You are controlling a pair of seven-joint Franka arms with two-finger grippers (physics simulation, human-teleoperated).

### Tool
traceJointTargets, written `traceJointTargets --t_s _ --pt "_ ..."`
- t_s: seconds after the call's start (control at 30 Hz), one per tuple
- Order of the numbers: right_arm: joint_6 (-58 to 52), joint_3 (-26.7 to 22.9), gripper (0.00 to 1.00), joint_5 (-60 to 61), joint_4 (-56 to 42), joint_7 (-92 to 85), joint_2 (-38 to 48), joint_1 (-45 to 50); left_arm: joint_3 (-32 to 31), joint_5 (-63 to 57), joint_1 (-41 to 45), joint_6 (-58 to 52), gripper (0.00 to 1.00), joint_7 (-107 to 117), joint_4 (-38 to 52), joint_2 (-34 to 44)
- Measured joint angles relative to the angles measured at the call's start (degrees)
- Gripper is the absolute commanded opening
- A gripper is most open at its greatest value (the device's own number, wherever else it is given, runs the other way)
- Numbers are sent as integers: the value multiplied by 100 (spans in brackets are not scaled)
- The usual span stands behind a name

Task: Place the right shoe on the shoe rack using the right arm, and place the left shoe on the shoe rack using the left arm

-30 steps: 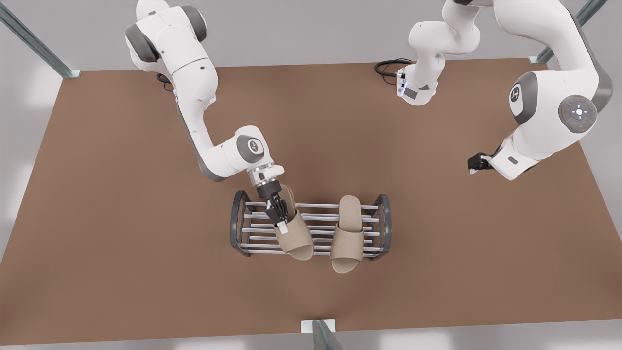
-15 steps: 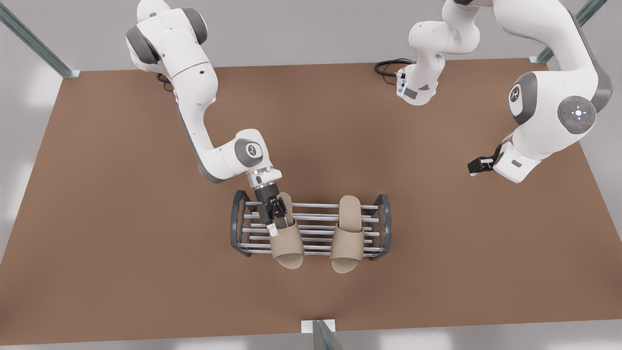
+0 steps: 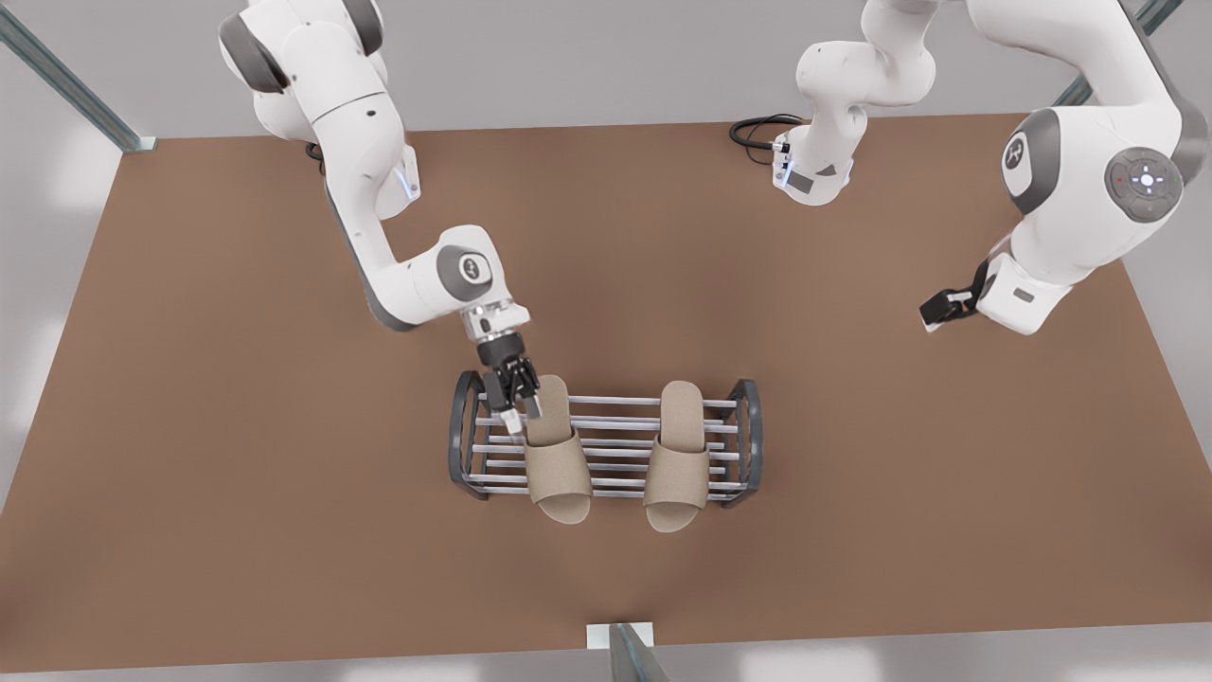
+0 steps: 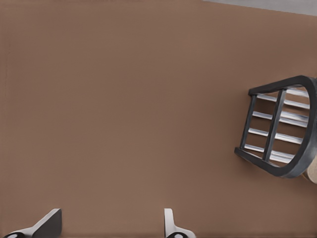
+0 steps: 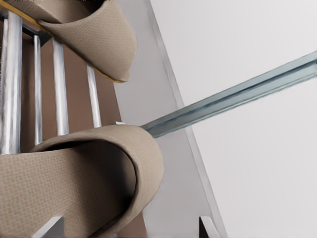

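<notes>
- The shoe rack [image 3: 606,445] stands on the brown table [image 3: 189,379], near the middle and toward the front view's lower edge, with its grey rods running between two dark arched end frames.
- Two tan slippers lie across the top rods, side by side and apart, toes overhanging the rack's near edge.
- The slipper on the front view's left [image 3: 556,453] is the one beside the right gripper [image 3: 512,403]; the slipper on the front view's right [image 3: 678,455] sits near the rack's other end frame.
- The right gripper hangs at the heel end of the left-hand slipper, just beside its edge, over the rack's back rods. Its fingers stand apart, and the right wrist view shows the slipper's strap [image 5: 84,178] lying between and just beyond the two fingertips, not pinched.
- The left gripper [image 3: 942,308] hovers over bare table, well apart from the rack on the front view's right. Its fingers are spread, and the left wrist view shows the rack's end frame [image 4: 282,131] off to one side.
</notes>
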State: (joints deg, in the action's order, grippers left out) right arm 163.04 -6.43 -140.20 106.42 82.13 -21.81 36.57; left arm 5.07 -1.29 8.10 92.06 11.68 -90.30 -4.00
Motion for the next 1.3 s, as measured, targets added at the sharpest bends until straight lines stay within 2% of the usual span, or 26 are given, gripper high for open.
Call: traceJointTargets --t_s 0.13,0.27,0.3,0.33,0.4,0.43,0.47,0.57,0.63,0.7,0.83,0.9,0.97,1.1,1.17,1.3 --pt "52 200 99 34 458 -11 856 -297 -8 1 21 -16 100 -60 1 16" --pt "179 727 99 1297 382 -15 1402 -987 -9 1 52 -51 100 -108 1 23" --pt "165 974 100 1809 232 -16 1446 -1177 -9 1 56 -57 100 -118 1 24" --pt "8 1492 100 2454 121 -28 1467 -1529 -9 1 59 -62 100 -128 1 24" --pt "-842 2426 100 4375 -349 -272 1472 -1759 -9 1 59 -69 100 -146 1 25" --pt "-1351 2618 100 5580 -572 -512 1540 -1645 -9 1 57 -72 100 -154 1 25" --pt "-1861 2508 100 6846 -687 -808 1677 -1474 -9 1 54 -75 100 -162 1 23" --pt "-3186 1364 100 10288 -792 -1727 1894 -1203 -9 1 42 -81 100 -183 1 18" --pt "-3934 687 100 11884 -820 -2281 1906 -1630 -9 1 37 -83 100 -196 1 17" --pt "-4645 -42 100 12848 -1268 -2884 1891 -2291 -9 1 34 -85 100 -207 1 11" --pt "-5810 -337 100 13719 -1597 -3982 1847 -4572 -10 1 40 -87 100 -227 13 -29" --pt "-6180 -341 100 13898 -1587 -4446 1806 -5118 -15 -2 48 -87 100 -234 23 -53" --pt "-6446 -322 100 14004 -1544 -4862 1767 -4935 -16 -5 63 -86 100 -238 33 -61" --pt "-6755 -237 100 14101 -1545 -5567 1629 -3257 -13 -7 96 -162 100 -245 175 -152" --pt "-6869 -186 100 14122 -1884 -5871 1318 -2739 -16 -5 149 -253 100 -248 202 -164" --pt "-7189 -182 100 14145 -2543 -6397 788 -3086 -17 -4 222 -358 100 -255 335 -274"
